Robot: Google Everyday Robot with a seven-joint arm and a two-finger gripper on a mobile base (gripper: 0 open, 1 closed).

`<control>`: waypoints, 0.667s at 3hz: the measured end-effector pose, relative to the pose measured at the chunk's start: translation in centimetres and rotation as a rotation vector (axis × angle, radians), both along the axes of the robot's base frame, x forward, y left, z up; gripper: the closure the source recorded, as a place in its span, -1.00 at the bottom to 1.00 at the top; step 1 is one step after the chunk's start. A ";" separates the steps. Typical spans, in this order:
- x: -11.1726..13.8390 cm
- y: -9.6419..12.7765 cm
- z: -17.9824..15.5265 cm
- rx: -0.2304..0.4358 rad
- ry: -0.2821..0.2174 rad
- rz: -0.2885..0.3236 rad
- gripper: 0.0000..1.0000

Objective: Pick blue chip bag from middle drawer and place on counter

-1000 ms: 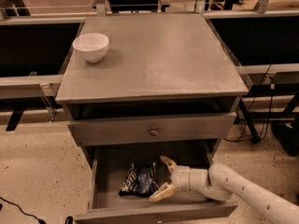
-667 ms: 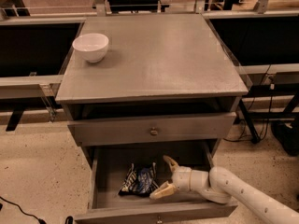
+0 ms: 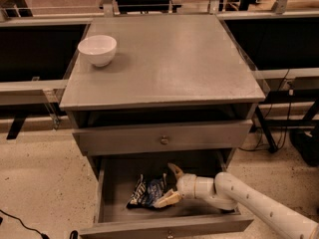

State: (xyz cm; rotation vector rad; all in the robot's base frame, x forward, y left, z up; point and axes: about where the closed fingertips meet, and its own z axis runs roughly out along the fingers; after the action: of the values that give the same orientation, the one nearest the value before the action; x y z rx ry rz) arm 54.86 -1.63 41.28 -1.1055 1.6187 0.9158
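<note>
**A:** Setting?

**B:** Pale speckled floor, dark benches behind. The counter was bare apart from the white bowl at its far-left corner. The upper drawer was shut. The middle drawer was pulled out below the counter's front edge.

**A:** Task object?

**B:** The blue chip bag lay crumpled on the drawer bottom, near its middle.

**A:** Gripper?

**B:** The gripper was inside the drawer, just right of the bag. Its fingers were spread apart, and the lower one appeared to touch the bag's edge. Nothing was held.

**A:** Progress?

**B:** Drawer open and reach made. Grasp, lift and placing on the counter remained, by my reading.

**A:** Counts?

**B:** One bag, one bowl, two drawers, one gripper.
</note>
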 end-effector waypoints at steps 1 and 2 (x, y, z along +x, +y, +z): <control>1.0 1.3 -0.5 0.021 0.005 0.015 -0.65; 1.6 1.9 -1.0 0.043 0.014 -0.003 -0.18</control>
State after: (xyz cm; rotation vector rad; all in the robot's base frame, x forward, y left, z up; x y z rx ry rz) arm 56.42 0.23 40.28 -1.0690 1.6043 0.9540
